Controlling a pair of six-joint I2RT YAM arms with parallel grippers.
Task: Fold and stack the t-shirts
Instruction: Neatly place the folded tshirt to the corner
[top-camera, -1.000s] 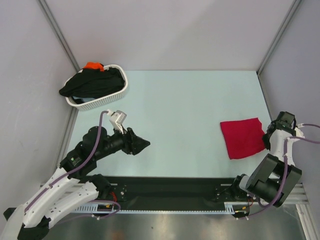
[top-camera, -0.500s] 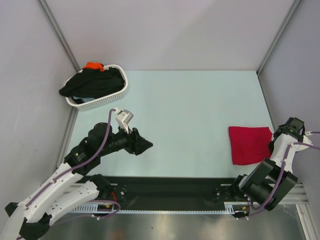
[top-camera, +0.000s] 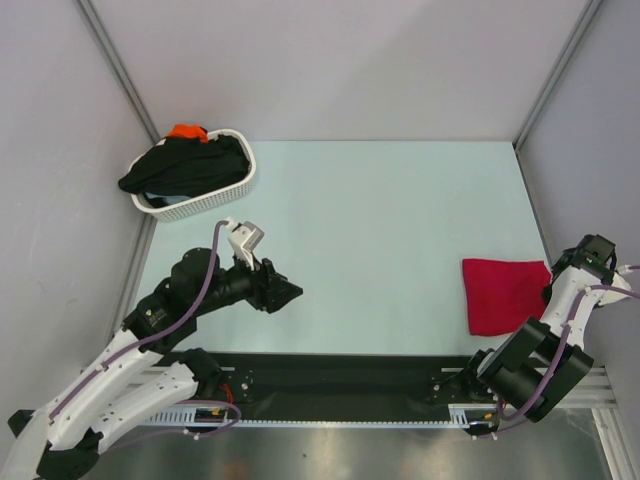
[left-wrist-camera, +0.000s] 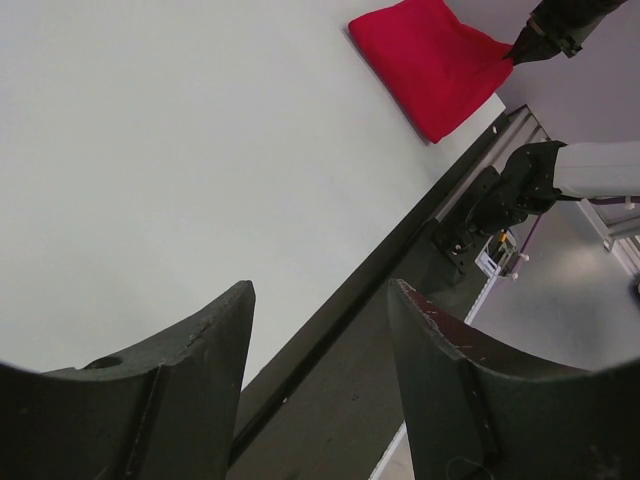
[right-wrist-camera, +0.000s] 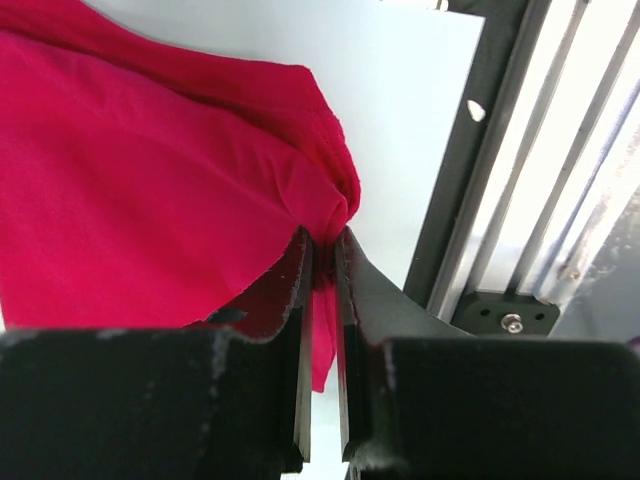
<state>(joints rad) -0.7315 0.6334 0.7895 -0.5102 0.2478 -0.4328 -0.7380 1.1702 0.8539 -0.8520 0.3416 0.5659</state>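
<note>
1. Right wrist view: the right gripper (right-wrist-camera: 324, 245) is clamped on a bunched edge of the red t-shirt (right-wrist-camera: 150, 190), with cloth pinched between its nearly closed jaws.
2. The red t-shirt is a folded, roughly square pad with no marked long axis. Most of it lies on the table (top-camera: 380, 200), with the held edge lifted, well apart from the basket (top-camera: 225, 195), on the opposite side and nearer the arms.
3. The gripper holds the shirt edge farthest from the basket, so the whole pad spreads from the jaws back toward the basket's side.
4. The left gripper (top-camera: 285, 292) hangs with its jaws apart and nothing between them. It is near the basket on its near side, and its fingers point away from the basket toward the red pad.
5. A black t-shirt (top-camera: 185, 168) spills over the basket's rim, and an orange t-shirt (top-camera: 186, 131) shows at the basket's far edge.
6. Judgement: the red fold looks ready to be let go, so the coming move turns on the basket. The left arm is by far the nearer, but the basket lies behind its fingers, so it must swing round to reach the black cloth.
</note>
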